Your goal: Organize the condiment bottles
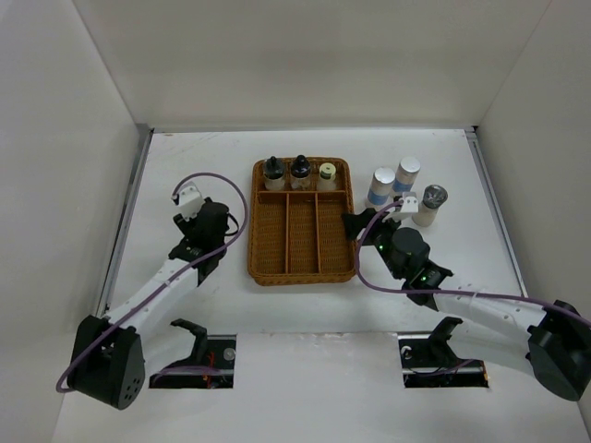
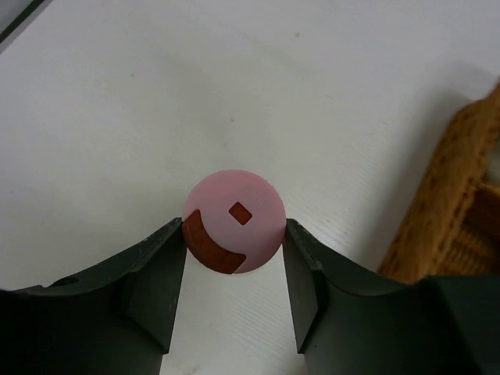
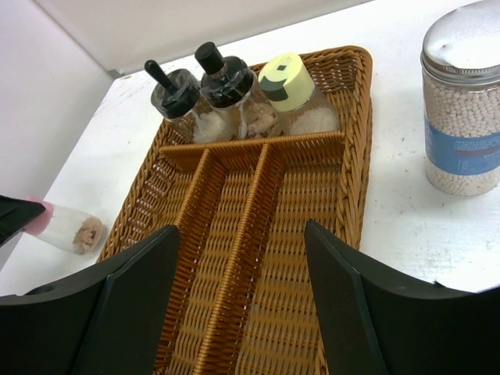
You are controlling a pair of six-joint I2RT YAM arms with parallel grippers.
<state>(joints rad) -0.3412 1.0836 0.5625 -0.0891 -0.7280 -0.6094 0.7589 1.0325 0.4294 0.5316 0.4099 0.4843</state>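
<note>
While left gripper pinched the lying pink-capped bottle by its cap, right gripper hung wide open, empty, over wicker tray. Black-capped bottles and yellow-capped bottle stood along its top edge. Blue-labelled bottles and silver-capped shaker stood right of it.

No lettering can be read anywhere, not even on the blue-labelled bottle.

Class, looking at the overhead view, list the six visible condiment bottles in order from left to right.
first black-capped bottle → second black-capped bottle → yellow-capped bottle → nearer blue-labelled bottle → farther blue-labelled bottle → silver-capped shaker
</note>
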